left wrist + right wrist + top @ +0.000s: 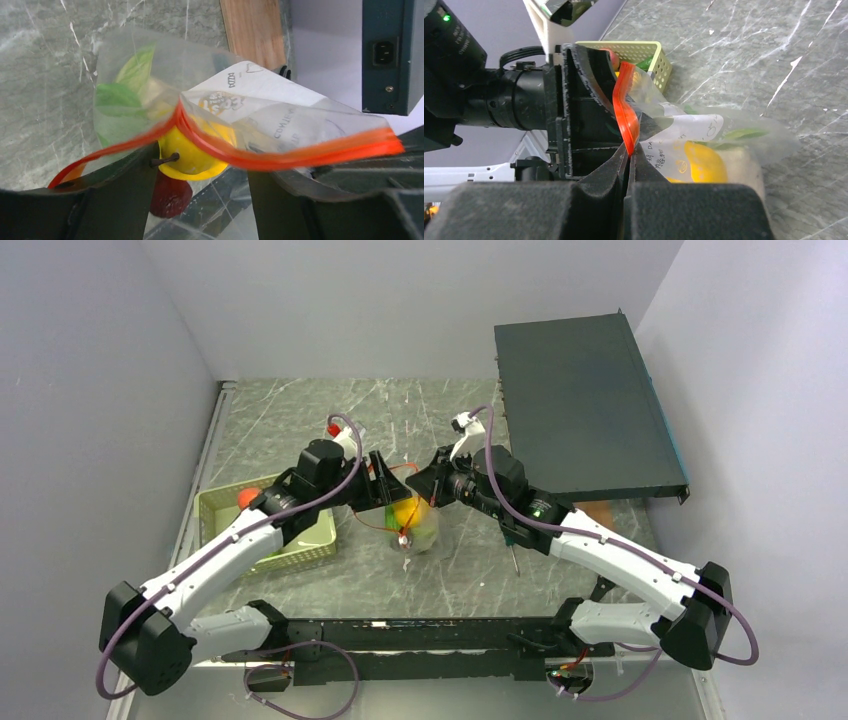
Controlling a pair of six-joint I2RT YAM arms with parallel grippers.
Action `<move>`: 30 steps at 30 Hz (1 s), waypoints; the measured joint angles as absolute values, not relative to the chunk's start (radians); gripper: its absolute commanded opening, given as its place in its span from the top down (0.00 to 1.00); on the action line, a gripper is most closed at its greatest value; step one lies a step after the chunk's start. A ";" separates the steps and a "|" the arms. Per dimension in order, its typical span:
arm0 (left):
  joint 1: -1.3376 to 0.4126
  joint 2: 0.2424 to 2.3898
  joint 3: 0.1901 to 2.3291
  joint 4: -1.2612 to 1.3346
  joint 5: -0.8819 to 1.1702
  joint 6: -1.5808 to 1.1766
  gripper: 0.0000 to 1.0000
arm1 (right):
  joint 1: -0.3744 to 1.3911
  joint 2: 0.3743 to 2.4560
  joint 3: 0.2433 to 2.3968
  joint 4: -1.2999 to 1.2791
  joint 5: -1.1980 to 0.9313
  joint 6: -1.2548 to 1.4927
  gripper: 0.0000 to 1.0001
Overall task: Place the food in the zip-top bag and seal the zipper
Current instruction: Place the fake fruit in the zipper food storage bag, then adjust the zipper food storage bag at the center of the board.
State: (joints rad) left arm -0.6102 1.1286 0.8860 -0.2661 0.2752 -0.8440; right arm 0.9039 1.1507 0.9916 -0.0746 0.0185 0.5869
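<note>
Spreading under everything is a grey, white-veined table with a flat dark box at its far right. Both arms reach inward from the near corners, elbows bent, and their wrists meet nose to nose over the middle. A pale green slatted basket sits by the left arm's forearm.

The bag hangs between the two wrists, at the middle of the table. It is clear, crinkled plastic, its mouth lifted and its belly sagging toward the table, with a white printed label showing through the film.

The left gripper has its jaws apart, and the zipper lies draped across its black fingers. The right gripper is closed tight, pinching that strip between its tips. The zipper is a thin red-orange band, wavy and buckled along the mouth.

Inside the bag lie a smooth, round yellow fruit and a green leafy piece, both pressed against the plastic.
</note>
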 measured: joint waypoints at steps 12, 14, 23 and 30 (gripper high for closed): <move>-0.610 0.946 0.896 -0.375 0.289 -0.725 0.22 | 0.904 1.151 0.991 -0.075 0.023 0.583 1.00; -0.610 0.894 0.915 -0.425 0.283 -0.686 0.21 | 0.904 1.151 0.991 -0.075 0.025 0.583 1.00; -0.610 0.735 1.114 -0.673 0.082 -0.505 0.10 | 0.904 1.151 0.992 -0.076 0.025 0.576 1.00; -0.607 0.653 1.097 -0.818 -0.217 -0.434 0.00 | 0.904 1.151 0.992 -0.077 0.025 0.576 1.00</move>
